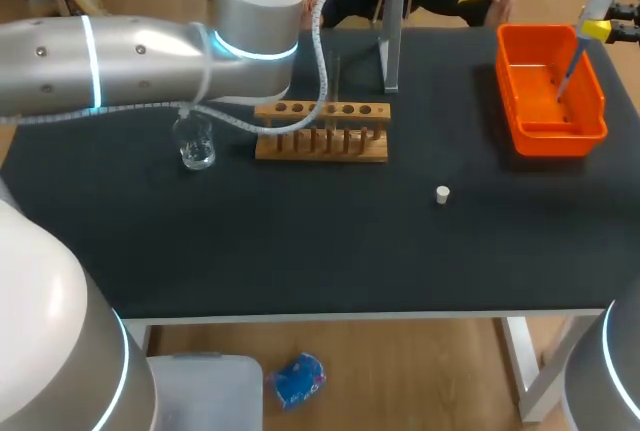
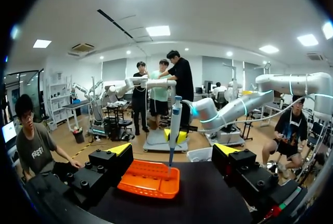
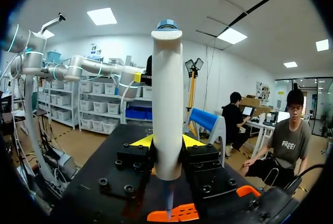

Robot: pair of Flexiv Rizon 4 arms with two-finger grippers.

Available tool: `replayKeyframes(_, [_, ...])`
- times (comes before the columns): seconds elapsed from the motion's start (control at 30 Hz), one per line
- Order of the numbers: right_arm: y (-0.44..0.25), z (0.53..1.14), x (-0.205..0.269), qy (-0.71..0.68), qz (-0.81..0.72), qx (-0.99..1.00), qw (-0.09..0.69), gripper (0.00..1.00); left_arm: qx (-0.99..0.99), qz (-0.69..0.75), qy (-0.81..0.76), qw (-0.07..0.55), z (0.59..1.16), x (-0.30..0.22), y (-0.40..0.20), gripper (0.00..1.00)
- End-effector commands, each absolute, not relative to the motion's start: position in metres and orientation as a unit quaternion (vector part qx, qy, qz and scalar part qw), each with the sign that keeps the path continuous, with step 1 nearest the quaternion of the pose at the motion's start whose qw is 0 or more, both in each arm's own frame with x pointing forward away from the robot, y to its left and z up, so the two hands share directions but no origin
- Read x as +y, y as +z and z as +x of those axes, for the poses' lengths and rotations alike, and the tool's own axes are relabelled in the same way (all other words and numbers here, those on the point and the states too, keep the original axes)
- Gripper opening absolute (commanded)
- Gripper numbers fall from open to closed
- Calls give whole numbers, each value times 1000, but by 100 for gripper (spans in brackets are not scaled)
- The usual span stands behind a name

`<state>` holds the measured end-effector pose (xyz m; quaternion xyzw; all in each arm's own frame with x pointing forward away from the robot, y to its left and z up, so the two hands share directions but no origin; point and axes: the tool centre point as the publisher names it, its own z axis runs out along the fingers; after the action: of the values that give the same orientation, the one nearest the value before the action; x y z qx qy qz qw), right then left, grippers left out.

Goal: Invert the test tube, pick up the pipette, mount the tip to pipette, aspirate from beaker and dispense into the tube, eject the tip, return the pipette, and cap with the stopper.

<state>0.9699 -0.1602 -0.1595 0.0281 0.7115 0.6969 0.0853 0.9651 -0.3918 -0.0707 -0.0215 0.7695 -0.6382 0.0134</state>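
Table: black top [image 1: 330, 251], seen whole only from the head view; each wrist view catches only a part of it around the bin.
Left arm [image 1: 120, 61]: its thick grey body covers the table's far left corner and runs along the far edge; from above its fingers are hard to make out.
Left gripper [image 2: 173, 150]: its own wrist view shows the yellow-tipped fingers wide apart with nothing between them, facing the bin [image 2: 148, 180].
Right gripper [image 3: 167, 142]: clamped from both sides on the pipette [image 3: 167, 99], which is held upright over the orange bin at far right, its thin lower end pointing down into it.
Bin in right wrist view: only a sliver shows under the pipette.
Rack [image 1: 322, 131]: wooden, far centre; what its holes hold cannot be told.
Beaker [image 1: 197, 144]: clear, just left of the rack.
Stopper [image 1: 442, 194]: small, white, alone right of centre, nearer than the rack; only the head view shows it.
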Motion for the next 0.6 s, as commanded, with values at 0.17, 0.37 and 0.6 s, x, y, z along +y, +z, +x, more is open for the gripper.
replayKeyframes(0.17, [-159, 969, -160, 696, 28, 712, 86, 0, 763, -45, -644, 34, 965, -432, -76, 100])
replayKeyframes(0.37, [-159, 969, -160, 696, 28, 712, 86, 0, 764, -74, -637, 67, 962, -445, -72, 100])
replayKeyframes(0.6, [-159, 969, -160, 696, 28, 712, 86, 0, 756, -51, -650, 58, 963, -469, -67, 100])
